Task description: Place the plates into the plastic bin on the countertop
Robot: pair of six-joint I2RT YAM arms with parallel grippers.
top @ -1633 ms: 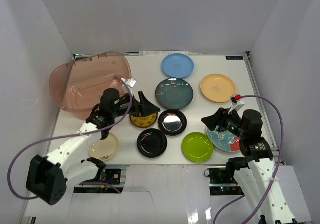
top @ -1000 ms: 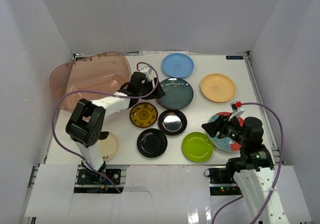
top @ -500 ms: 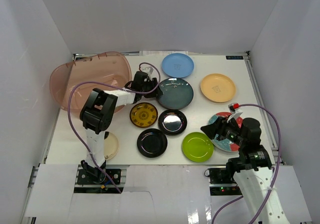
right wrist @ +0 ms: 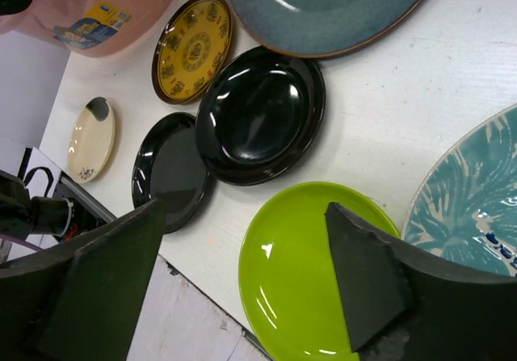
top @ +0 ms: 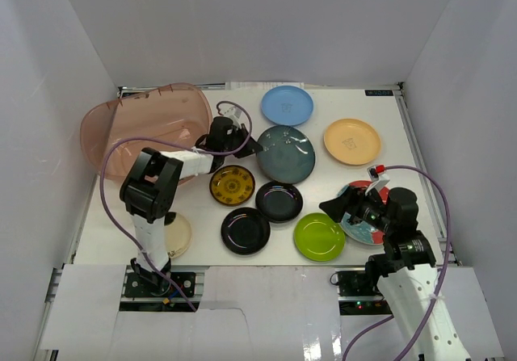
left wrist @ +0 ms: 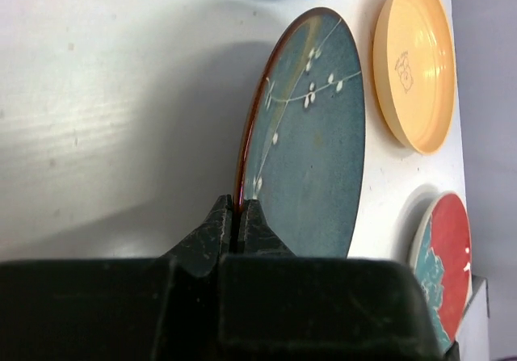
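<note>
My left gripper point(top: 250, 144) point(left wrist: 237, 213) is shut on the left rim of the dark teal plate point(top: 287, 153) point(left wrist: 317, 151), which is tilted up on that side. The pinkish plastic bin point(top: 144, 127) lies just to its left on the countertop point(top: 388, 119). My right gripper point(top: 339, 207) point(right wrist: 242, 216) hangs open over the lime green plate point(top: 319, 237) point(right wrist: 311, 272), holding nothing. Beside it lies the red-and-teal plate point(top: 362, 227) point(right wrist: 477, 199).
Light blue point(top: 287, 104) and orange-yellow point(top: 351, 140) plates sit at the back. A yellow-patterned plate point(top: 232, 185), two black plates point(top: 279, 202) point(top: 245, 230) and a cream plate point(top: 174, 236) lie near the front. White walls enclose the table.
The left gripper has closed on the teal plate's rim and tipped that edge up. The right gripper's jaws have opened wider above the green plate.
</note>
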